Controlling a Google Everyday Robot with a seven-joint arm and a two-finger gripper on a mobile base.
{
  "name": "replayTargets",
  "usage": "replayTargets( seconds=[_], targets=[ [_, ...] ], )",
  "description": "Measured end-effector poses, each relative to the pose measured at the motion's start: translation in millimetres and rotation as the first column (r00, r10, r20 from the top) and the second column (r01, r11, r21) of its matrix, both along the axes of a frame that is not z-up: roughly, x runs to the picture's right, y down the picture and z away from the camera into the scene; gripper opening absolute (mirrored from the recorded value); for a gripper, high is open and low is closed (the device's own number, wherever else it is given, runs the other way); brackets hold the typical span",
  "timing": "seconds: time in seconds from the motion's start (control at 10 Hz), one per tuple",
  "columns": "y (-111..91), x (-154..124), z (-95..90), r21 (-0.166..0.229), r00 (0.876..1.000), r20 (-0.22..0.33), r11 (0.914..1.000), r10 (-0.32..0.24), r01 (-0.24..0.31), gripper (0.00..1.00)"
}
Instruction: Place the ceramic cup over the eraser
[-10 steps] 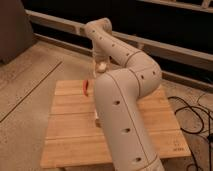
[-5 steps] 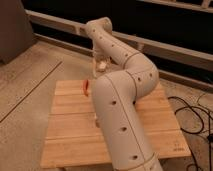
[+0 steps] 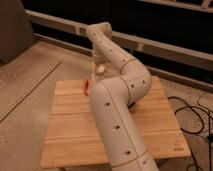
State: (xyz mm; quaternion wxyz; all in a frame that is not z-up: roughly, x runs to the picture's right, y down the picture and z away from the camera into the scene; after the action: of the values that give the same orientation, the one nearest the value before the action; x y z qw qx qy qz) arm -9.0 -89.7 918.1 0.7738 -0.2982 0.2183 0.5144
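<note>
The ceramic cup [image 3: 100, 69] is small and cream-white. It hangs in my gripper [image 3: 99, 65], just under the wrist, above the far left part of the wooden table [image 3: 70, 130]. The gripper is shut on the cup. The eraser [image 3: 86, 88] is a slim red-orange block lying on the table, a little to the left of and nearer than the cup. My arm's thick lower link [image 3: 115, 125] partly hides the table right of the eraser.
The slatted wooden table stands on a speckled floor [image 3: 30, 75]. Black cables [image 3: 192, 112] lie on the floor to the right. A dark wall with a pale ledge [image 3: 165, 50] runs behind.
The arm's lower link has swung slightly to the left. The cup in the gripper has barely moved. The eraser has not moved.
</note>
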Motion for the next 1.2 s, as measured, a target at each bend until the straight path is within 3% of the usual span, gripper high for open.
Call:
replayTargets(
  seconds=[0.3,0.8,1.0,1.2],
  targets=[
    [20,9,19.5,-0.040,0.998,-0.039,0.9984,-0.043,0.041,0.00],
    [22,-2,34.2,-0.024,0.999,0.005,0.9988,-0.043,0.043,0.00],
    [22,-2,34.3,-0.024,0.999,0.005,0.9988,-0.043,0.043,0.10],
    [23,-3,34.2,-0.024,0.999,0.006,0.9988,-0.043,0.043,0.32]
  ],
)
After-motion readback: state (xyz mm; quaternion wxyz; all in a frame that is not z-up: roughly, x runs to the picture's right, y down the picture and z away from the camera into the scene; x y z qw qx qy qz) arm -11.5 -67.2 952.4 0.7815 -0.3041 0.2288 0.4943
